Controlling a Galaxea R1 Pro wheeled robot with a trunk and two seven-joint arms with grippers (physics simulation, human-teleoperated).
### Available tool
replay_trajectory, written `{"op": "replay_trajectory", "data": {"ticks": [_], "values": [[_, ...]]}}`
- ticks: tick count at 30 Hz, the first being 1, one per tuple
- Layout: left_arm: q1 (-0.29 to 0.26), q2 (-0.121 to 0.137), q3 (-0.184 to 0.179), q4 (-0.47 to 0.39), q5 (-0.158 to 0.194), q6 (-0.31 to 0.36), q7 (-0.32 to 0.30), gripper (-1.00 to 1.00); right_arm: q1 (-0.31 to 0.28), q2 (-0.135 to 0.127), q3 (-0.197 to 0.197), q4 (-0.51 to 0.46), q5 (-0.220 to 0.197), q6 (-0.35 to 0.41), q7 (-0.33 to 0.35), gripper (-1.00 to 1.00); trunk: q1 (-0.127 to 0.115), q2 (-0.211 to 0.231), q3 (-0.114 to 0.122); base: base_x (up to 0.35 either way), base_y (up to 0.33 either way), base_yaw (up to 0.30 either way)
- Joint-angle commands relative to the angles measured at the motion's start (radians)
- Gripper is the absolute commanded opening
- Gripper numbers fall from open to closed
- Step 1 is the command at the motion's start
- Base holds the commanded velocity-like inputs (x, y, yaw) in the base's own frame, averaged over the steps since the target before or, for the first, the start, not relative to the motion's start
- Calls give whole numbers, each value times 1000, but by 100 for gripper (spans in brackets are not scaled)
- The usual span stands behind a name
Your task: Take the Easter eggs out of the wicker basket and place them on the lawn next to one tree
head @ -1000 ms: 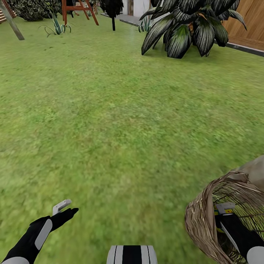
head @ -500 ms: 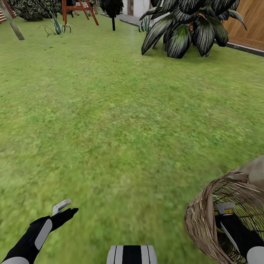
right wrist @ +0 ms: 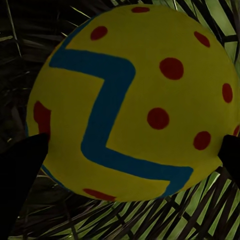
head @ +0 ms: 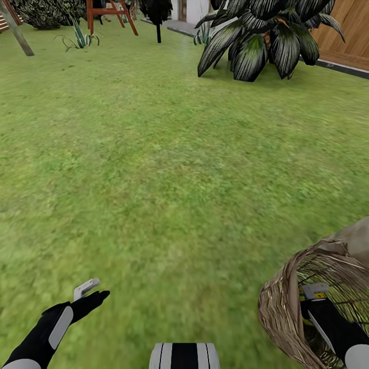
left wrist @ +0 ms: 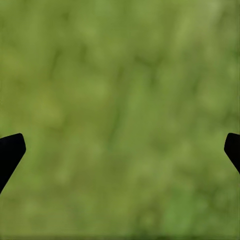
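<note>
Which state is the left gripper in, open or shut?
Open. In the left wrist view its two dark fingertips sit far apart, with blurred lawn between them and nothing held by the left gripper.
</note>
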Motion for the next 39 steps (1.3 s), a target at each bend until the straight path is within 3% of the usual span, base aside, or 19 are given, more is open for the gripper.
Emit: {"op": "replay_trajectory", "data": {"ticks": [1, 13, 21, 39], "values": [[0, 0, 4, -1, 3, 6, -3, 100, 0, 0, 3, -2, 8, 7, 1, -100, 0, 0, -1, 0, 0, 0], [0, -2, 4, 1, 2, 6, -3, 100, 0, 0, 2, -1, 5, 4, 3, -100, 0, 0, -1, 0, 0, 0], [0, -2, 4, 2, 2, 6, -3, 100, 0, 2, 4, 9, 5, 4, 3, -100, -4, 2, 30, -214, 0, 0], [0, -12, 4, 4, 2, 9, -3, 100, 0, 15, 6, 23, 5, -2, 6, -100, -12, 6, 100, -4, 0, 12]]}}
